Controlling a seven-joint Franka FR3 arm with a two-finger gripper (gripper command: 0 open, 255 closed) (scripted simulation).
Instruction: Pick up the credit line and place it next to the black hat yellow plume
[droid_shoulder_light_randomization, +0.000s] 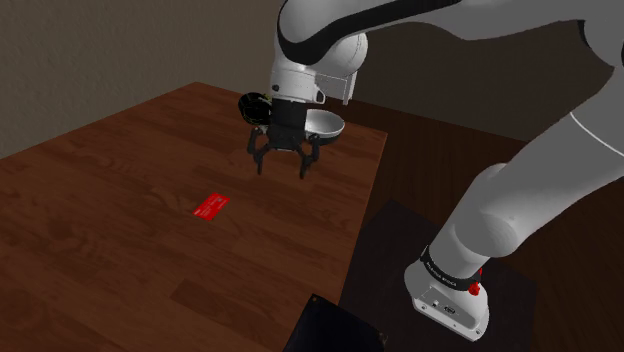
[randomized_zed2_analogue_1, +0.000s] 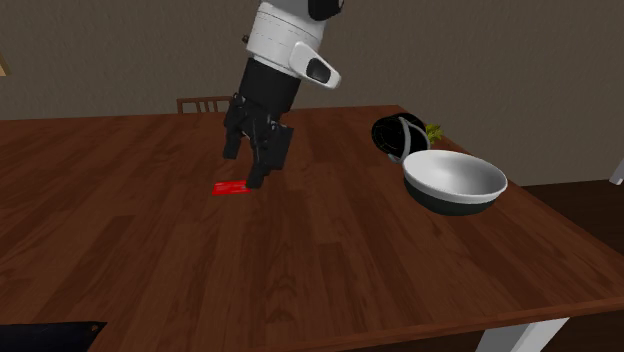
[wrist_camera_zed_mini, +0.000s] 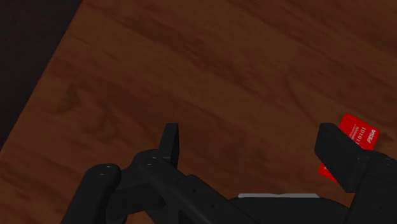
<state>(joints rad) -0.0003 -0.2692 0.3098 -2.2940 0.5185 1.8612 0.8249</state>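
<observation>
The arm (droid_shoulder_light_randomization: 520, 200) points its tool (droid_shoulder_light_randomization: 283, 168) downward (fingers (wrist_camera_zed_mini: 170, 137) spread apart).

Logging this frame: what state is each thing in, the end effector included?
end effector: open, empty, hanging above the table.
red card: flat on the table, not gripped, off to one side of the end effector.
bowl: upright, empty.
black hat: on the table beside the bowl, untouched.

White bowl (randomized_zed2_analogue_1: 455, 178) on wooden table (randomized_zed2_analogue_1: 300, 270)
</observation>
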